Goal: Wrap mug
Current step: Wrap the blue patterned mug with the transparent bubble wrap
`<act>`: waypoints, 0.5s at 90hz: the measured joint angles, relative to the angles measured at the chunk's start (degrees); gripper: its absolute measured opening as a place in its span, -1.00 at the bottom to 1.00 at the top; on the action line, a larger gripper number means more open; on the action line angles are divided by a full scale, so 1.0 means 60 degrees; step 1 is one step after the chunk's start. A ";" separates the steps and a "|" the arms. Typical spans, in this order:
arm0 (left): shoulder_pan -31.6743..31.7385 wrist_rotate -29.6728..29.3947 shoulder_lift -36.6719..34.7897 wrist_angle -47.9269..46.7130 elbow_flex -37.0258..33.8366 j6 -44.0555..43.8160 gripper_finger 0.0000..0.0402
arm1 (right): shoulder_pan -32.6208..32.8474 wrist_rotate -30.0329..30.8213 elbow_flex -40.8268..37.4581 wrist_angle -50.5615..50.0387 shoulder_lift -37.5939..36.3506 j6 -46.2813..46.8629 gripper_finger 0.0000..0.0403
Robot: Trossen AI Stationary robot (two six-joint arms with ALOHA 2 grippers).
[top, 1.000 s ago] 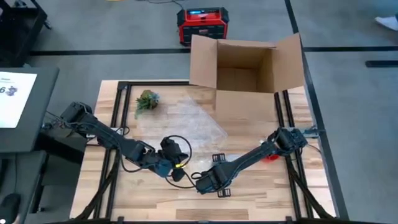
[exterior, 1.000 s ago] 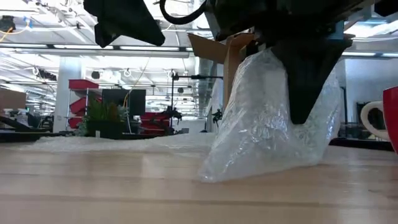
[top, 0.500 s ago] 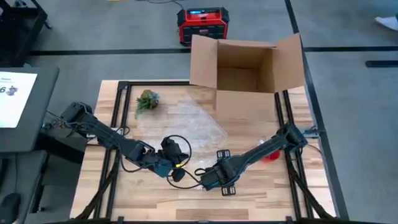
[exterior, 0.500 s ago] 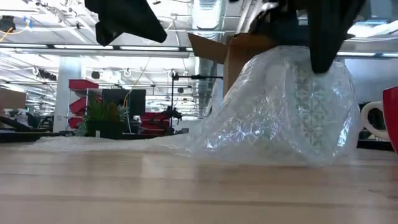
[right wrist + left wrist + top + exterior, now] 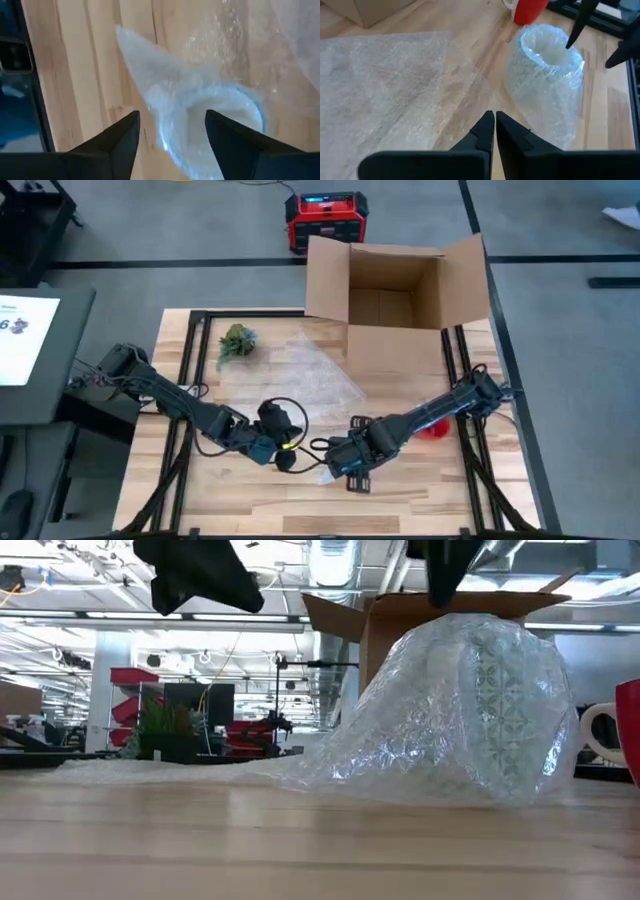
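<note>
A patterned mug (image 5: 497, 690) stands on the table inside a bundle of clear bubble wrap (image 5: 450, 715), open at the top (image 5: 547, 50), with a loose tail of wrap (image 5: 142, 55) lying on the wood. My right gripper (image 5: 172, 130) hovers open just above the bundle (image 5: 326, 472), one finger over the opening, the other outside its rim. I see no touch. My left gripper (image 5: 495, 122) is shut and empty, raised above the table a little to the bundle's left (image 5: 285, 455).
A flat sheet of bubble wrap (image 5: 310, 375) lies on the table's middle toward the far side. A red mug (image 5: 435, 427) stands right of the bundle. An open cardboard box (image 5: 400, 290) stands at the far right and a small plant (image 5: 237, 342) at the far left.
My right gripper has let go of the bubble wrap it pinched down beside the mug, then risen and moved slightly toward the table's right. The wrap, drawn into a narrow peak before, has settled into a wide dome around the mug.
</note>
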 joint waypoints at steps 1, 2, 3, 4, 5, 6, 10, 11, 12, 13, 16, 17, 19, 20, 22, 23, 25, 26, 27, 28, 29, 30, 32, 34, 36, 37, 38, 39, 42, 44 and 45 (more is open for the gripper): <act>0.0000 0.0000 0.0002 0.0001 -0.0004 0.0000 -1.00 | -0.0019 -0.0002 -0.0063 -0.0017 0.0020 0.0001 -0.01; 0.0000 0.0005 0.0007 0.0001 -0.0006 0.0000 -1.00 | -0.0036 -0.0005 -0.0126 -0.0037 0.0040 0.0000 -0.02; 0.0000 0.0006 0.0010 0.0001 -0.0009 0.0000 -1.00 | -0.0045 -0.0010 -0.0191 -0.0052 0.0048 -0.0002 -0.03; 0.0000 0.0004 0.0013 0.0001 -0.0011 0.0000 -1.00 | -0.0053 -0.0023 -0.0269 -0.0060 0.0059 -0.0006 -0.04; 0.0000 0.0005 0.0013 0.0001 -0.0011 0.0002 -1.00 | -0.0062 -0.0045 -0.0362 -0.0060 0.0073 -0.0013 -0.05; 0.0000 0.0007 0.0013 0.0001 -0.0011 0.0003 -1.00 | -0.0063 -0.0075 -0.0435 -0.0047 0.0083 -0.0033 -0.06; 0.0000 0.0004 0.0013 0.0004 -0.0011 0.0000 -1.00 | -0.0093 -0.0233 -0.0761 0.0191 0.0085 -0.0129 -0.09; 0.0000 0.0005 0.0013 0.0003 -0.0011 0.0000 -1.00 | -0.0103 -0.0262 -0.0836 0.0273 0.0080 -0.0161 -0.10; 0.0000 0.0007 0.0013 0.0001 -0.0011 0.0000 -1.00 | -0.0113 -0.0290 -0.0914 0.0356 0.0069 -0.0183 -0.11; 0.0000 0.0007 0.0013 -0.0001 -0.0011 0.0000 -1.00 | -0.0124 -0.0318 -0.0995 0.0438 0.0054 -0.0198 -0.12; 0.0000 0.0007 0.0013 -0.0010 -0.0011 0.0000 -1.00 | -0.0140 -0.0449 -0.1165 0.0520 0.0025 -0.0253 -0.14; 0.0000 0.0007 0.0013 -0.0009 -0.0011 0.0000 -1.00 | -0.0140 -0.0479 -0.1211 0.0534 0.0016 -0.0267 -0.15; 0.0000 0.0007 0.0013 -0.0006 -0.0011 0.0002 -1.00 | -0.0132 -0.0539 -0.1298 0.0555 0.0004 -0.0286 -0.16; 0.0000 0.0007 0.0013 -0.0006 -0.0011 0.0006 -1.00 | -0.0124 -0.0564 -0.1334 0.0560 0.0002 -0.0294 -0.17; 0.0000 0.0012 0.0013 -0.0008 -0.0011 0.0012 -1.00 | -0.0108 -0.0586 -0.1409 0.0564 0.0002 -0.0325 -0.18; 0.0000 0.0011 0.0013 -0.0006 -0.0011 0.0014 -1.00 | -0.0100 -0.0588 -0.1452 0.0574 0.0002 -0.0349 -0.18; 0.0000 0.0011 0.0013 0.0006 -0.0011 0.0012 -1.00 | -0.0079 -0.0594 -0.1537 0.0641 0.0002 -0.0400 -0.20; 0.0000 0.0012 0.0013 0.0017 -0.0011 0.0011 -1.00 | -0.0064 -0.0600 -0.1585 0.0694 0.0002 -0.0434 -0.20; 0.0000 0.0012 0.0013 0.0023 -0.0011 0.0011 -1.00 | -0.0045 -0.0612 -0.1622 0.0755 0.0004 -0.0460 -0.21; 0.0000 0.0011 0.0013 0.0026 -0.0011 0.0011 -1.00 | -0.0029 -0.0631 -0.1663 0.0812 0.0006 -0.0493 -0.21; 0.0000 0.0011 0.0013 0.0024 -0.0011 0.0011 -1.00 | -0.0014 -0.0654 -0.1705 0.0867 0.0009 -0.0531 -0.22; 0.0000 0.0012 0.0013 0.0020 -0.0011 0.0009 -1.00 | 0.0001 -0.0654 -0.1753 0.0899 0.0020 -0.0556 -0.22; 0.0000 0.0015 0.0013 0.0011 -0.0011 0.0005 -1.00 | 0.0021 -0.0633 -0.1831 0.0954 0.0050 -0.0614 -0.23; 0.0000 0.0015 0.0013 0.0012 -0.0011 0.0004 -1.00 | 0.0024 -0.0564 -0.1897 0.1007 0.0090 -0.0650 -0.24; 0.0000 0.0015 0.0013 0.0021 -0.0011 0.0004 -1.00 | 0.0023 -0.0434 -0.1947 0.1042 0.0111 -0.0684 -0.25; 0.0000 0.0018 0.0013 0.0028 -0.0011 0.0004 -1.00 | 0.0020 -0.0427 -0.1972 0.1106 0.0111 -0.0684 -0.26; 0.0000 0.0018 0.0013 0.0030 -0.0011 0.0002 -1.00 | 0.0018 -0.0427 -0.1993 0.1155 0.0111 -0.0682 -0.26; 0.0000 0.0018 0.0013 0.0030 -0.0011 0.0000 -1.00 | 0.0012 -0.0424 -0.2007 0.1190 0.0109 -0.0679 -0.27; 0.0000 0.0018 0.0013 0.0037 -0.0011 -0.0003 -1.00 | -0.0027 -0.0420 -0.2004 0.1211 0.0096 -0.0677 -0.28; 0.0000 0.0015 0.0013 0.0049 -0.0011 -0.0004 -1.00 | -0.0033 -0.0426 -0.2004 0.1206 0.0091 -0.0677 -0.28; 0.0000 0.0015 0.0013 0.0054 -0.0011 -0.0004 -1.00 | -0.0038 -0.0423 -0.2004 0.1201 0.0089 -0.0677 -0.29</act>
